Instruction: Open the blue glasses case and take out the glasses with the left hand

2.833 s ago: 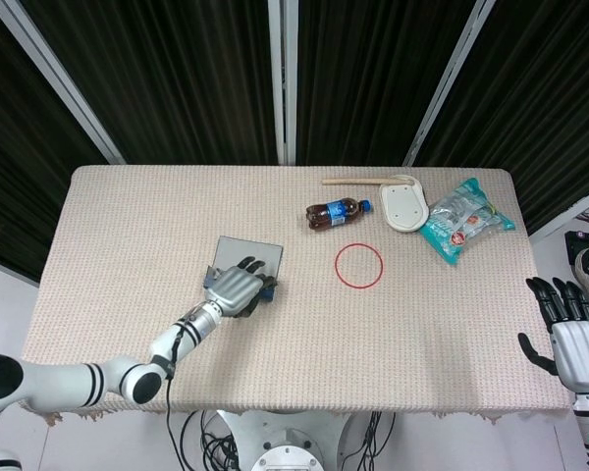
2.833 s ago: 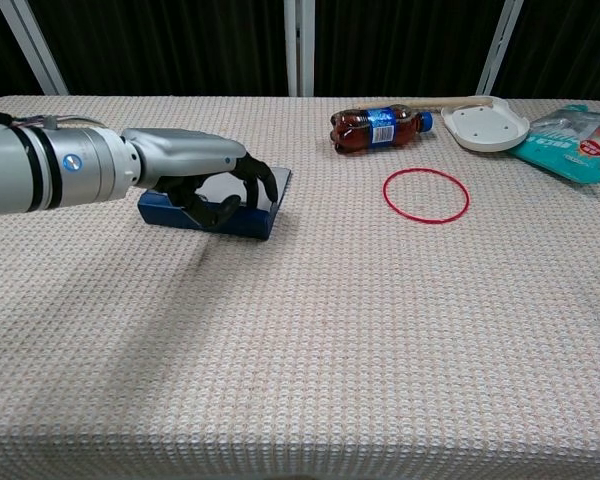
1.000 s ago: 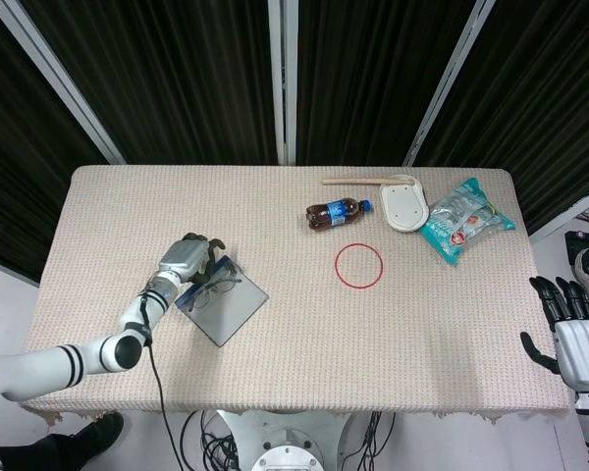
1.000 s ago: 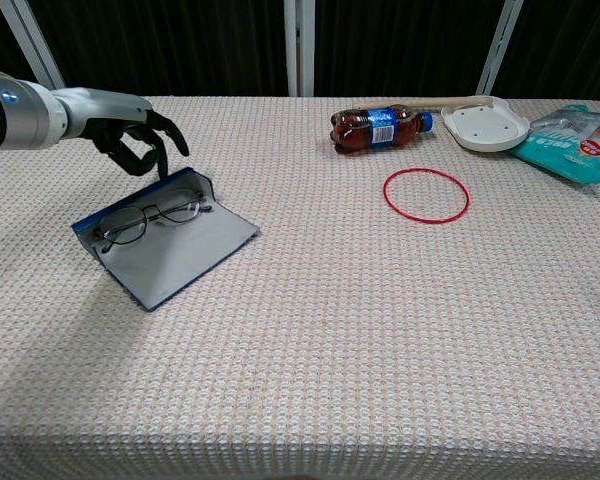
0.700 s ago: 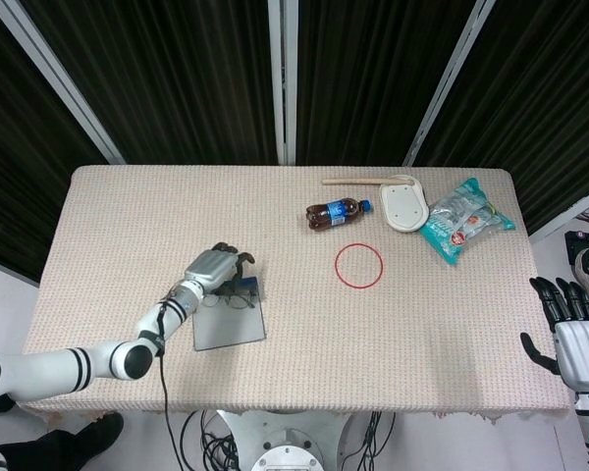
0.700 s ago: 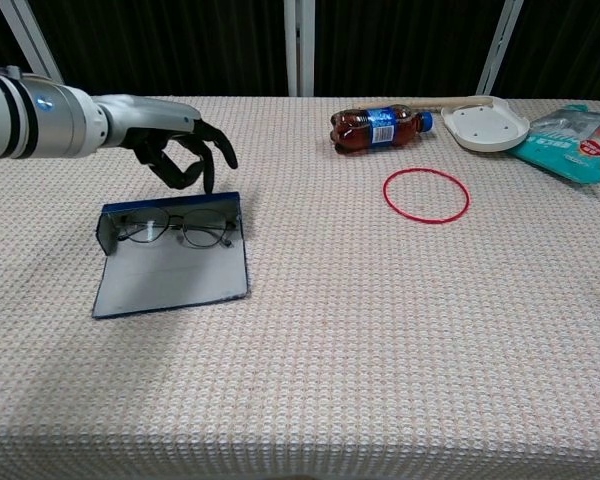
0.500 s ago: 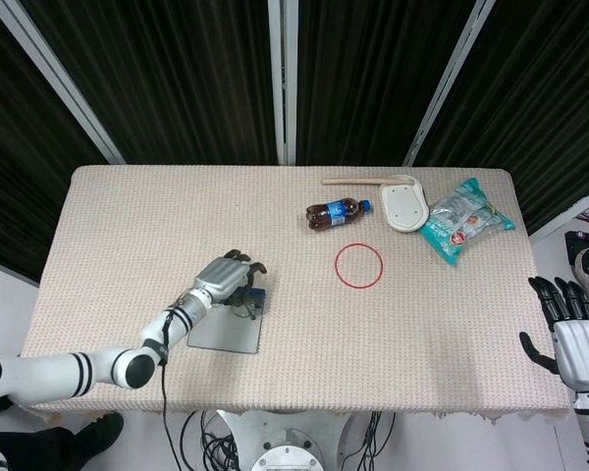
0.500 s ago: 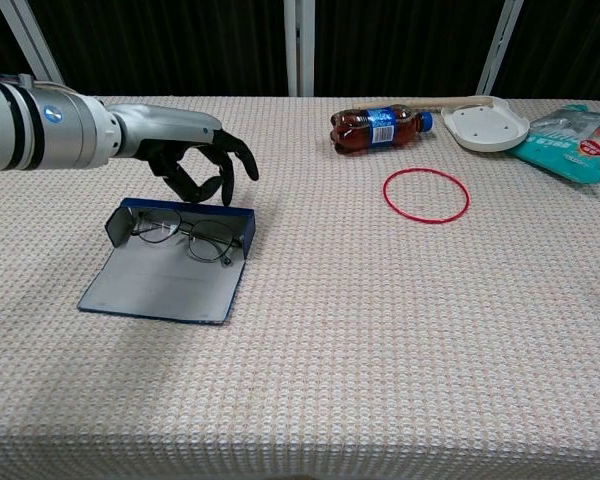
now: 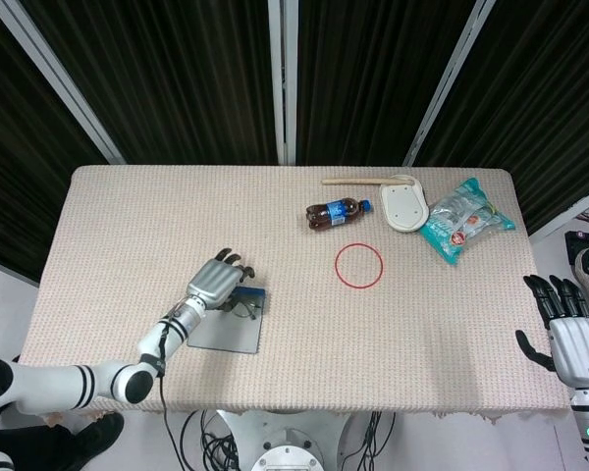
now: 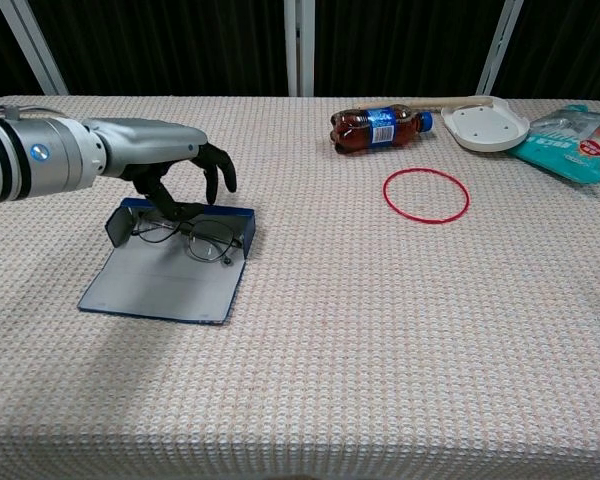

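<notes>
The blue glasses case (image 10: 160, 285) lies open on the table's left front part, its grey lid flat toward me; in the head view the case (image 9: 226, 332) shows the same way. The thin-framed glasses (image 10: 188, 237) rest in its blue tray, and the head view shows the glasses (image 9: 239, 308) just beside my fingers. My left hand (image 10: 170, 160) hovers over the tray with fingers curved down and apart, tips just above the frame, holding nothing; the head view has this hand (image 9: 216, 280) over the case's far edge. My right hand (image 9: 569, 339) is spread off the table's right edge.
A cola bottle (image 10: 378, 127) lies at the back centre, with a red ring (image 10: 426, 195) in front of it. A white dish (image 10: 488, 124) and a teal snack bag (image 10: 575, 135) sit at the back right. A wooden stick (image 9: 363, 181) lies behind the bottle.
The case went from closed under my left hand to lying open, sliding and turning on the table. In the last half second my left hand drew back left and lowered over the glasses.
</notes>
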Robot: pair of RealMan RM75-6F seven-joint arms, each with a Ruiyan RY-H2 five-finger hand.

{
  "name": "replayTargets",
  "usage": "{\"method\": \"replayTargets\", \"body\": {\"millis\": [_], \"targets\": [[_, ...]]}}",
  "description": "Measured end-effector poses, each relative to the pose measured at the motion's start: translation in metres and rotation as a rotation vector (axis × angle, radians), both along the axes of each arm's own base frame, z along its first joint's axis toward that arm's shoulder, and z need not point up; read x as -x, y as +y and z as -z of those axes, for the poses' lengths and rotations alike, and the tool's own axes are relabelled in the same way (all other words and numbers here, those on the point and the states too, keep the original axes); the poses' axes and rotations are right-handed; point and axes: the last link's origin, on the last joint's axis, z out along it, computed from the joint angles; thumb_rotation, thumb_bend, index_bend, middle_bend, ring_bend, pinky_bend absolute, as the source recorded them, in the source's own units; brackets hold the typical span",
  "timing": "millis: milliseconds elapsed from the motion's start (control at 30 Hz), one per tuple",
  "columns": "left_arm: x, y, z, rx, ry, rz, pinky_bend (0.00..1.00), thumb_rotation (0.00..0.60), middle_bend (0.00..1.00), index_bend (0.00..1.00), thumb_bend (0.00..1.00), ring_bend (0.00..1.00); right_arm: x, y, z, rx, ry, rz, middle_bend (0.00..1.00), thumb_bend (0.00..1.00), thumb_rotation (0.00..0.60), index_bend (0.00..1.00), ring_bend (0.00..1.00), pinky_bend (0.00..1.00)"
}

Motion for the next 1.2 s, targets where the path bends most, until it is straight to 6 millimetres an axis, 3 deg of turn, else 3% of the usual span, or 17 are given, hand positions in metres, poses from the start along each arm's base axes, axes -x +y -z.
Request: {"method": "replayTargets", "body": {"millis": [1200], "targets": [[0.0097, 0.0042, 0.0067, -0.012, 0.045, -0.040, 0.00, 0.600, 0.39, 0.43, 0.46, 0.13, 0.0014, 0.0028, -0.0017, 0.004, -0.001, 0.011, 0.11, 0.29, 0.600, 0.00, 0.00, 0.00]]}}
